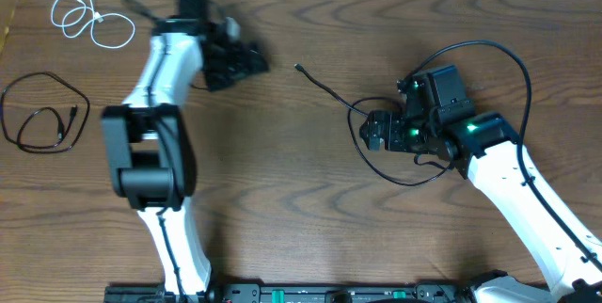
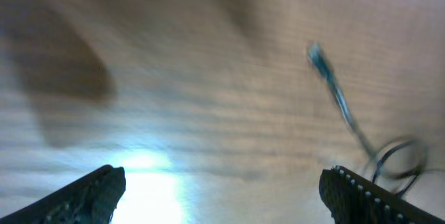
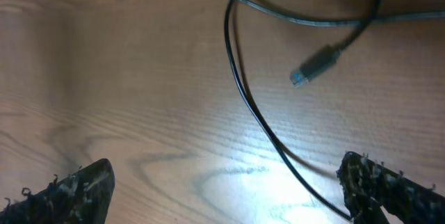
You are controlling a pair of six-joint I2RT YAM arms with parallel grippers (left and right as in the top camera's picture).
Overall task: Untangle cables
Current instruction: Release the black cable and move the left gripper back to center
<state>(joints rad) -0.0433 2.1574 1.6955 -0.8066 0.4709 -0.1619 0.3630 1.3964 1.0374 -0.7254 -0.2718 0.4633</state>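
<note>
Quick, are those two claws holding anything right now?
Left gripper: open, empty.
Right gripper: open, empty; a black cable lies under it.

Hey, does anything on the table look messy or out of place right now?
One thing: the black cable on the right sprawls in a loose loop around the right hand, crossing itself, and the hand is open above it. The white cable and the other black cable lie coiled apart at the left. No damage shows.

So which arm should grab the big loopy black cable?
The right arm, probably. Its open right gripper hangs directly over that black cable, with the cord running beneath it. The left gripper, also open, sits farther off, short of the plug end.
</note>
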